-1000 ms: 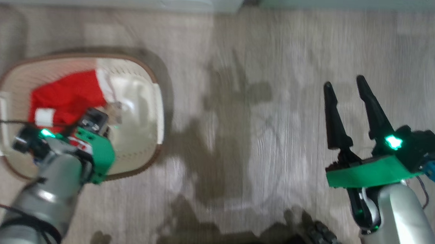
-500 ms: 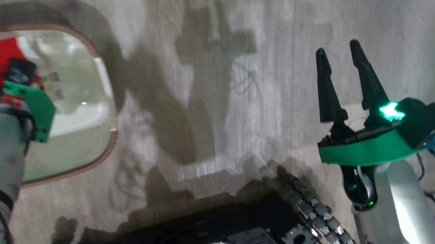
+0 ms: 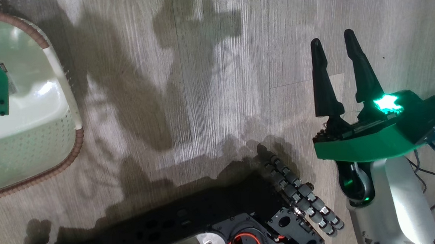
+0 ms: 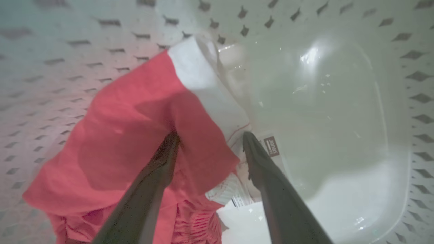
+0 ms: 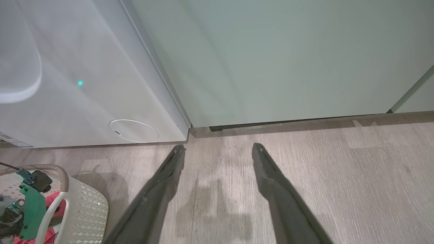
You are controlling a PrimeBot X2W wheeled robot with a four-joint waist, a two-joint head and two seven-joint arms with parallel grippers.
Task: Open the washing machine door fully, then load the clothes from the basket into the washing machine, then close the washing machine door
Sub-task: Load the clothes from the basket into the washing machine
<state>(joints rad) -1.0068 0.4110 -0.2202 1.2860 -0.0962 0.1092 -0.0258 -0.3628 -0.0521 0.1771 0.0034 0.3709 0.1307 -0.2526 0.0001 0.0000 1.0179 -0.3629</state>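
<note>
left gripper (image 4: 211, 135) hangs inside the basket (image 4: 51, 61) with its two dark fingers spread wide, straddling the edge of the clothes (image 4: 135, 135), a red and white bundle lying toward 8 o'clock in the left wrist view; whether either finger touches the fabric is hard to tell. right gripper (image 3: 331, 37), at 2 o'clock in the head view, is spread and empty above the floor (image 3: 203, 99), with the washing machine (image 5: 84, 84) at 10 o'clock in the right wrist view.
</note>
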